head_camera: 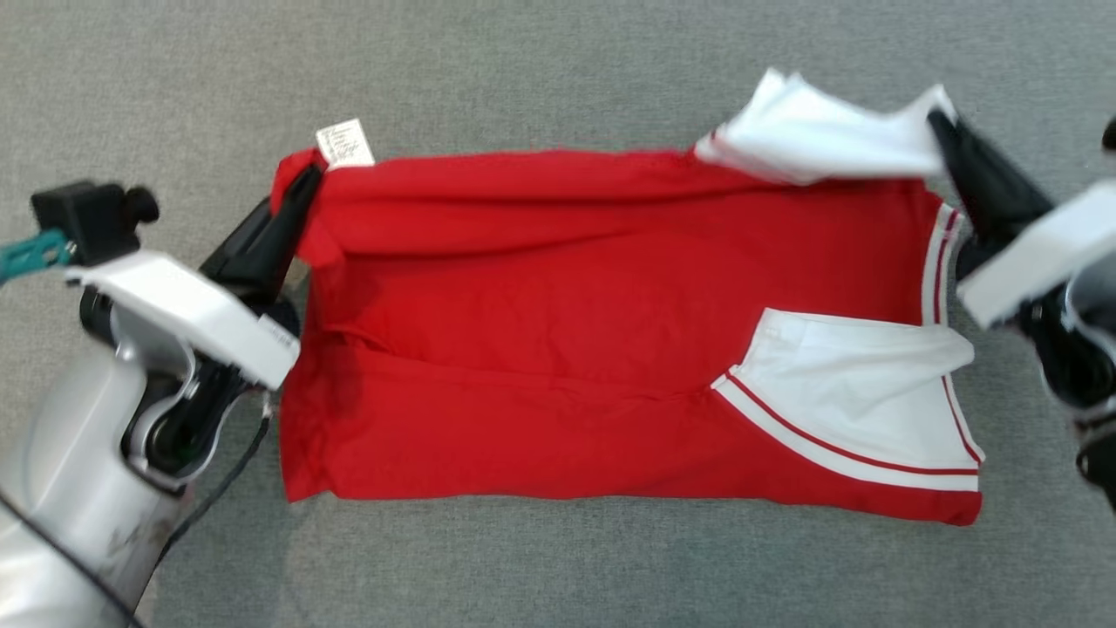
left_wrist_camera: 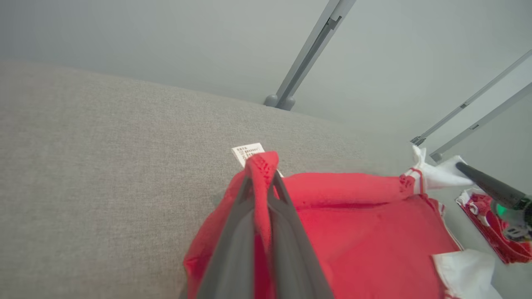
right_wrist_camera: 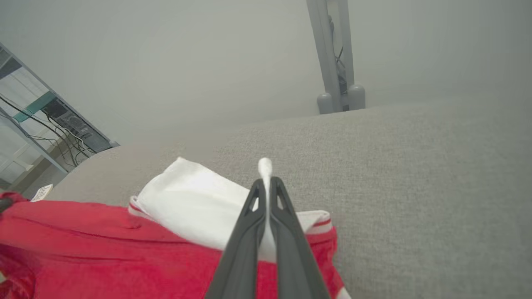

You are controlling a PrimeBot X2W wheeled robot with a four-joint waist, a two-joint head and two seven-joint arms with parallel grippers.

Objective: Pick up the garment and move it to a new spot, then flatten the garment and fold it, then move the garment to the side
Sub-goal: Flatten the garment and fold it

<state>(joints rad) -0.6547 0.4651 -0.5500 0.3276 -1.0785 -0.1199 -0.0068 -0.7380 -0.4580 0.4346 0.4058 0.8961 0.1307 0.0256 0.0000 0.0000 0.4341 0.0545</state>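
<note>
Silver forearm [head_camera: 61, 480], white wrist covers [head_camera: 187, 314], black fingers [head_camera: 261, 237].

The grey worktop [head_camera: 558, 70] is covered in woven cloth. A red garment [head_camera: 540, 349] is spread wide on it across the middle of the frame. One white sleeve [head_camera: 859, 384] lies flat at the lower right. A small white label [head_camera: 345, 144] shows at the garment's upper left corner.

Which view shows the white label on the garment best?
The head view: the label is whole, at the garment's far corner. In the left wrist view the garment partly hides it; in the right wrist view it is tiny.
</note>
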